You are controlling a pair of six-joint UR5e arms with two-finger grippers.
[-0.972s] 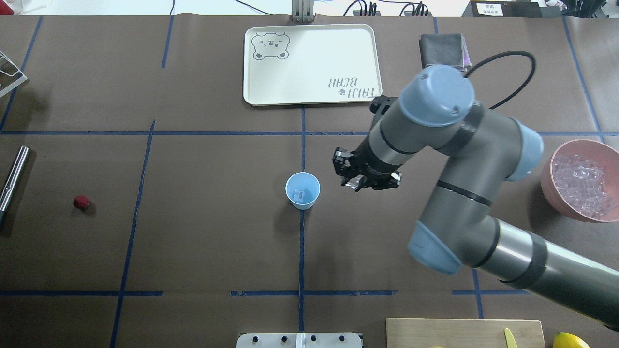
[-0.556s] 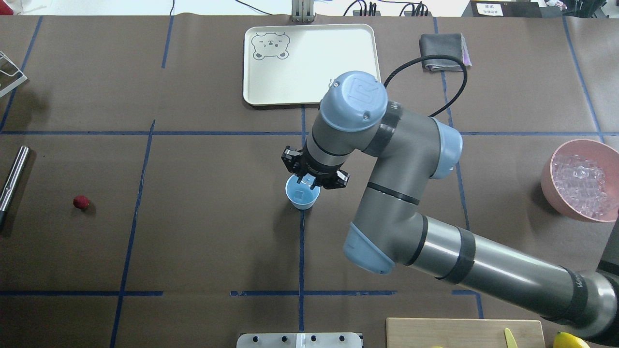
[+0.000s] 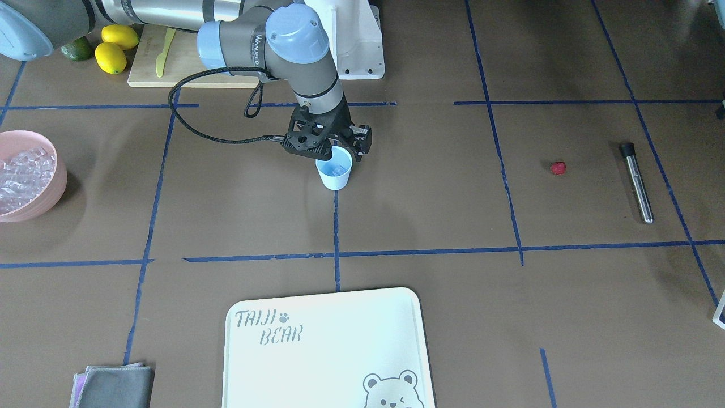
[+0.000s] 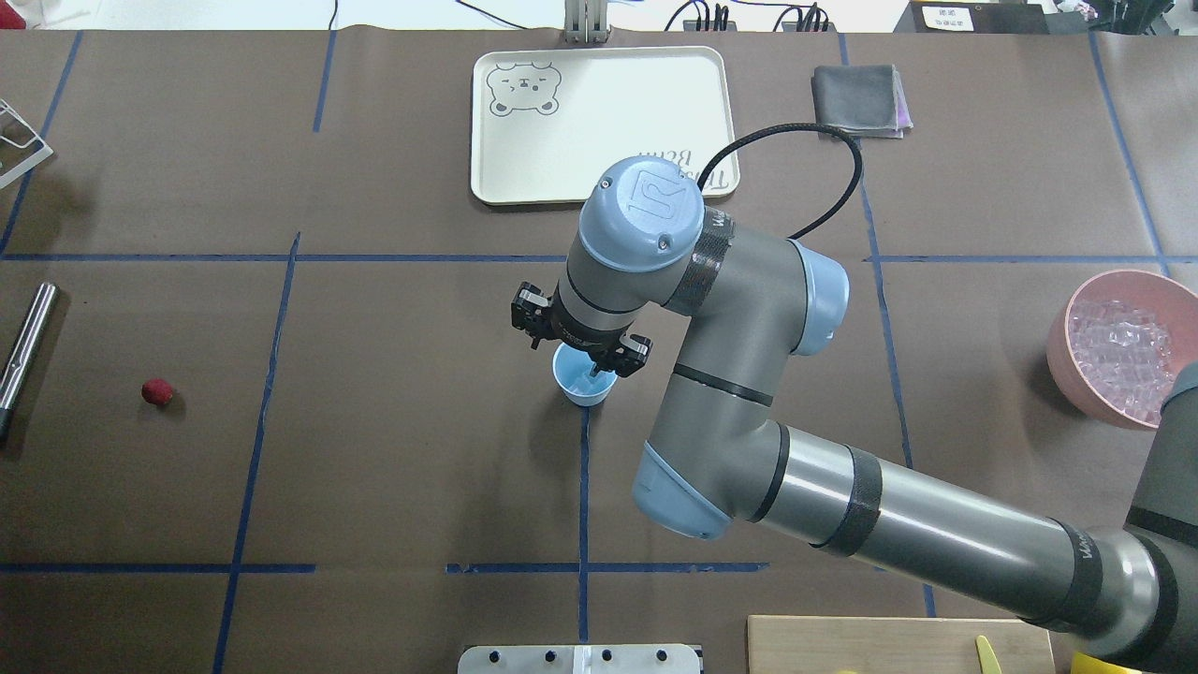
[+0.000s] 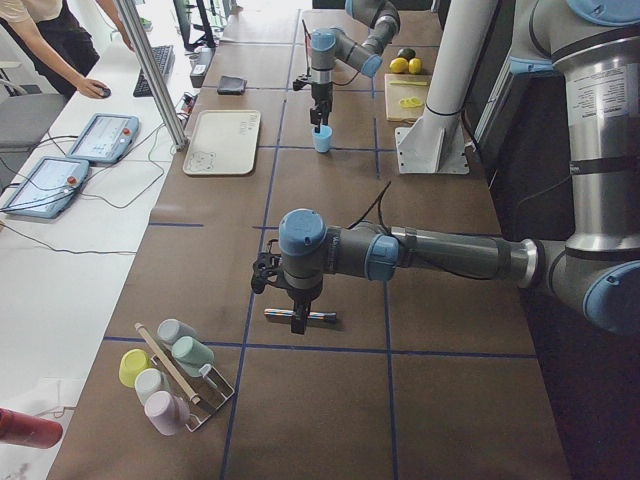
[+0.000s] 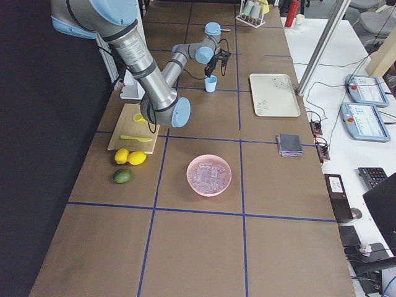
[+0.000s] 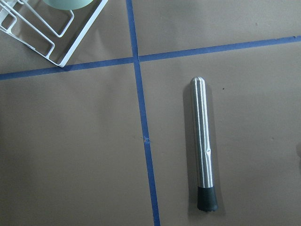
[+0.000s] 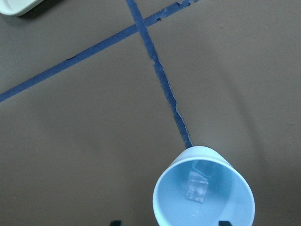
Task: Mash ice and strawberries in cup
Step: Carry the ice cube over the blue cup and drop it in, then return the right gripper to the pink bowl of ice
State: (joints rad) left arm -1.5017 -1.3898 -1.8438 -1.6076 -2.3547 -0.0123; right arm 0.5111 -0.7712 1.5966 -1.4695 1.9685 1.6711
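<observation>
The small white cup (image 4: 582,386) with a bluish inside stands at the table's middle on a blue tape line. In the right wrist view a clear ice cube (image 8: 196,186) lies in the cup (image 8: 203,197). My right gripper (image 4: 588,360) hangs just over the cup's mouth, open, with its fingertips to either side of the rim. More ice (image 4: 1123,354) fills the pink bowl (image 4: 1062,351) at the far right. The red strawberry (image 4: 157,391) lies alone at the left. My left gripper (image 5: 297,300) hovers over a steel muddler (image 7: 203,146); it is open.
A cream bear tray (image 4: 599,122) lies behind the cup, with a folded grey cloth (image 4: 856,98) to its right. A cutting board (image 3: 187,62) with a yellow knife, two lemons (image 3: 113,48) and an avocado sits near the robot base. A white rack of cups (image 5: 175,375) stands at the left end.
My right arm swung left from beside the cup to directly over it, and the gripper opened. The strawberry and the muddler stayed put.
</observation>
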